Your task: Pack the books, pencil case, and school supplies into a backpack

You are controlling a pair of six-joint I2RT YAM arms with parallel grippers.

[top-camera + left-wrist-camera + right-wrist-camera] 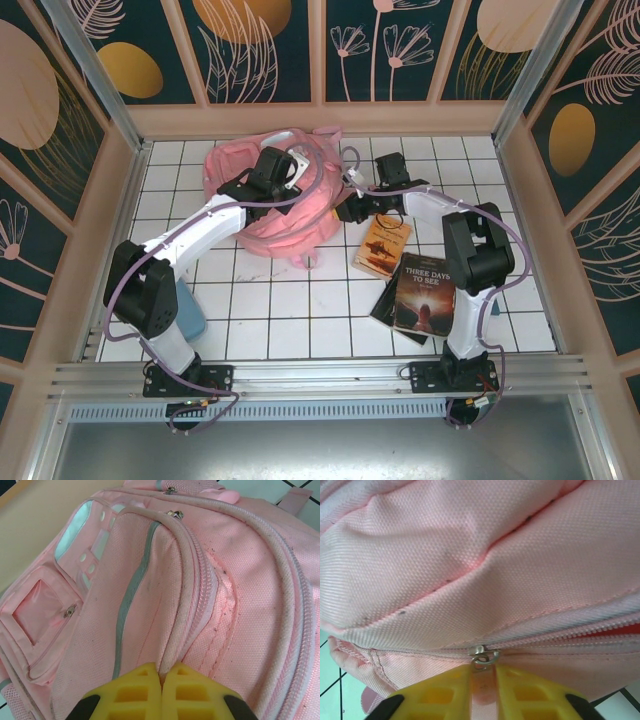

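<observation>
1. Left gripper [161, 680]: pads are shut on a corded seam of the backpack [240, 580], which lies front face up. That's my anchor.
2. Right gripper [484, 690]: jaws are closing on the zip pull [484, 662], and the tab sits in the gap between the pads. The zip [560, 635] looks mostly shut.
3. The backpack sits far-middle on the table [300, 300], between both arms. The orange book [382, 246] is just beside it on the right. The dark book [424, 293] is nearer me, lying over something dark that I can't identify.
4. My read on handling: the backpack is soft, limp and light while empty. It'll bunch and drag instead of unzipping unless the seam hold is firm. I'd pull along the zip line, not upward.
5. The tab is small and thin, so it's likely to slip. I'd grip it deep, close to the slider.
6. Both books are thin, light and floppy, and the orange one lies flat on the tile. I'd take them by an edge or the spine, not from above.
</observation>
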